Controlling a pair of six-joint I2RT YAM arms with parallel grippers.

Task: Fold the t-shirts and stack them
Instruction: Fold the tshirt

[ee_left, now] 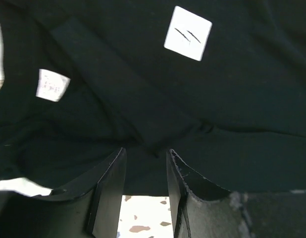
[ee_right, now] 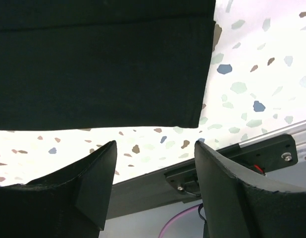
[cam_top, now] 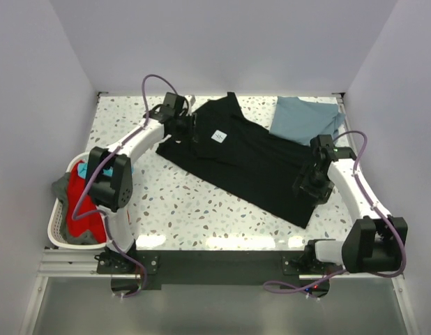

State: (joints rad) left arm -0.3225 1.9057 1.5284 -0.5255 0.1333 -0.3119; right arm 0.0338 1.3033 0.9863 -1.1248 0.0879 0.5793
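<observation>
Right gripper is being held open, empty, at the black t-shirt edge; left gripper is sitting partly open at its hem, and whether cloth is being pinched cannot be told. Folding seems barely begun; blue t-shirt is lying apart, unstacked.

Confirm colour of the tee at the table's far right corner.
The t-shirt is plain dusty slate-blue, no print visible. It shows best in the top external view.

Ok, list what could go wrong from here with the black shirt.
The left gripper sits at a bunched ridge of the black t-shirt; pinching it could fold in wrinkles. The right gripper is open short of the hem corner, so it might miss. Dragging could disturb the blue t-shirt beside it.
</observation>
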